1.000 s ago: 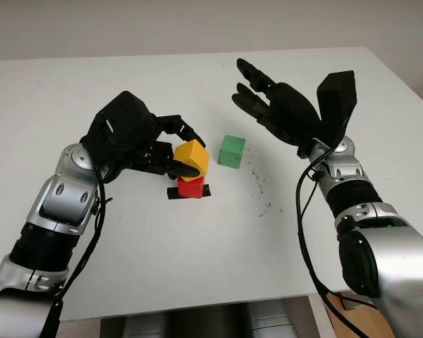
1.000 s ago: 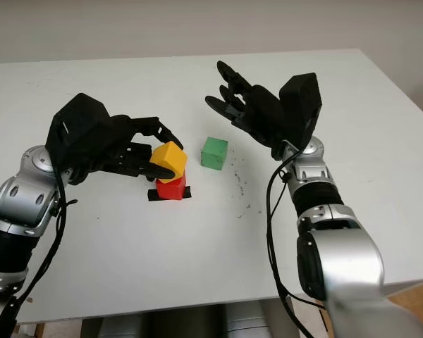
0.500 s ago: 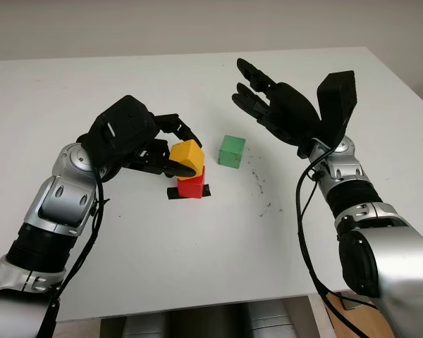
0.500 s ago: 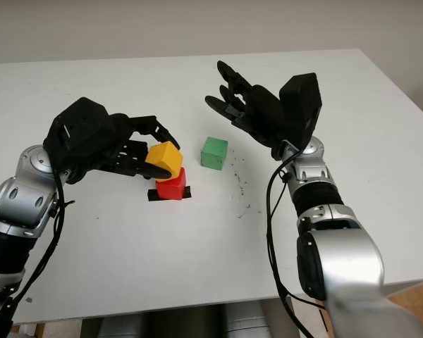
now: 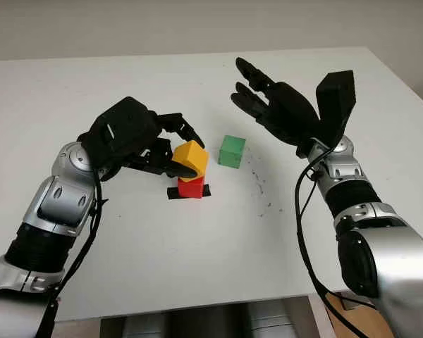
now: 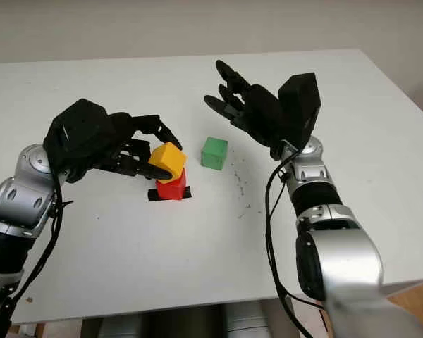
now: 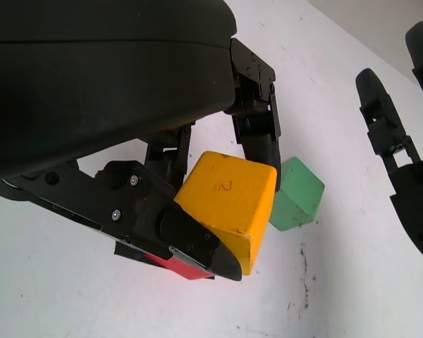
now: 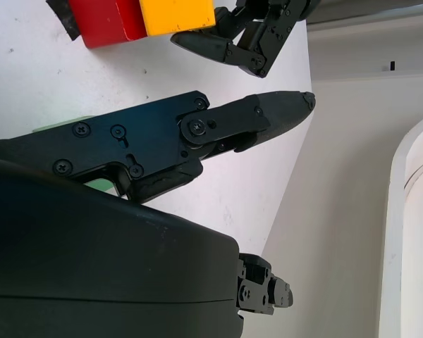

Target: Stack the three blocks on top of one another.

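Left wrist view catches a small orange mark on the yellow block, shaped like a 2 or an N; which one I cannot tell. The left hand grips this block between its fingers, tilted, directly over the red block and touching or just above its top. The red block sits on a strip of black tape on the white counter. Just beyond and to the right, the green block stands alone on the counter. Farther back, the right hand hovers open above the counter, past the green block, holding nothing.
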Controlling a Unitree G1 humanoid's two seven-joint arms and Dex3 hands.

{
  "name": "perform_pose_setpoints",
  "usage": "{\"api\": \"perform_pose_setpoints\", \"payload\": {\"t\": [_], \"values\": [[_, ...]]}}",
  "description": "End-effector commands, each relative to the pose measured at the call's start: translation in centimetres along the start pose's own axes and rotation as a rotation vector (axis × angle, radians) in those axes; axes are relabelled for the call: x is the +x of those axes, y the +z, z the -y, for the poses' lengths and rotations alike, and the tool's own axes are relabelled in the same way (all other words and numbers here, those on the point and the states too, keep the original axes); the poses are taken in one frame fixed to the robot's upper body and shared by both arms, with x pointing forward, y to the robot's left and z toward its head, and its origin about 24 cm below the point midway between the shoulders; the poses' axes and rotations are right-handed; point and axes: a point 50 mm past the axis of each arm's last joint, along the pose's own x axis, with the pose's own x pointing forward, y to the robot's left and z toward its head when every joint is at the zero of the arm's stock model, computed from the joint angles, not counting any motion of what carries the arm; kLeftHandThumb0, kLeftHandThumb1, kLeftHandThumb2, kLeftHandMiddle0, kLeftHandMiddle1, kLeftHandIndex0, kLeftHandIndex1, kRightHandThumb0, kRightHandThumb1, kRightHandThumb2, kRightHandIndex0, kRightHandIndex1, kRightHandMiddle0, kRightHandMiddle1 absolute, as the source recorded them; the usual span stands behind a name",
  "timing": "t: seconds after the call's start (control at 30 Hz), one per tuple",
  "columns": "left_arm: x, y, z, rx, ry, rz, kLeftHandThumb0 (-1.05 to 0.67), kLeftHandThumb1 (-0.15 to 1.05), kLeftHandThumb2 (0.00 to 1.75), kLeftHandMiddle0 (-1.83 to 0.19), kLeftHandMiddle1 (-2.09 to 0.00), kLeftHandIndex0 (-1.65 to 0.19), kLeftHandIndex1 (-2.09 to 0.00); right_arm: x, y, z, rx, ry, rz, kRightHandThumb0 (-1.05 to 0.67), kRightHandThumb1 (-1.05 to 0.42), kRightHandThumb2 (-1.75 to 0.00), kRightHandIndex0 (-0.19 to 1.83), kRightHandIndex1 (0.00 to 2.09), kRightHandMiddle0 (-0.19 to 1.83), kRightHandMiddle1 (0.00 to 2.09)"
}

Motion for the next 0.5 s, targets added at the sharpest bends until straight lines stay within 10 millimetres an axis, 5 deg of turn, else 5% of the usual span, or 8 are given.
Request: {"api": "perform_pose_setpoints", "payload": {"t": [0.0, 0.47], "values": [[-0.17, -0.04, -0.36, 0.005, 0.0, 0.011, -0.31, 0.97, 0.06, -0.57, -1.69, -0.38, -1.59, -0.02, 0.17, -0.04, 0.0, -0.003, 0.015, -0.69, -1.05, -0.12, -0.1, 0.05, -0.05, 0.06], [-0.08, 0.01, -0.75, 0.026, 0.011, 0.006, -0.31, 0.96, 0.05, -0.57, -1.64, -0.4, -1.6, -0.04, 0.18, 0.02, -0.011, -0.007, 0.011, -0.69, -1.05, -0.12, -0.1, 0.06, -0.04, 0.06]]}}
